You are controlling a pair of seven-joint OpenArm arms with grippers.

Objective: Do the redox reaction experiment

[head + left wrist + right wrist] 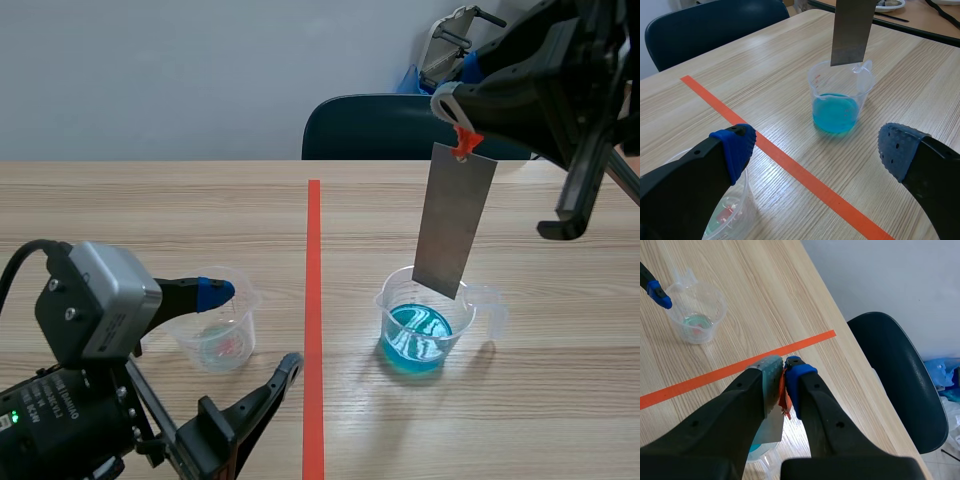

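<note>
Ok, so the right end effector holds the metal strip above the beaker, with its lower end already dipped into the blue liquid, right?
Not quite. The right end effector does hold the metal strip above the beaker, but its lower end is not in the blue liquid: it hangs near the rim, clear of the surface. The left wrist view shows the gap.

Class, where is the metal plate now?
Scene view, right of the tape line: the metal plate hangs from the right gripper, lower end over the blue-liquid beaker.
</note>
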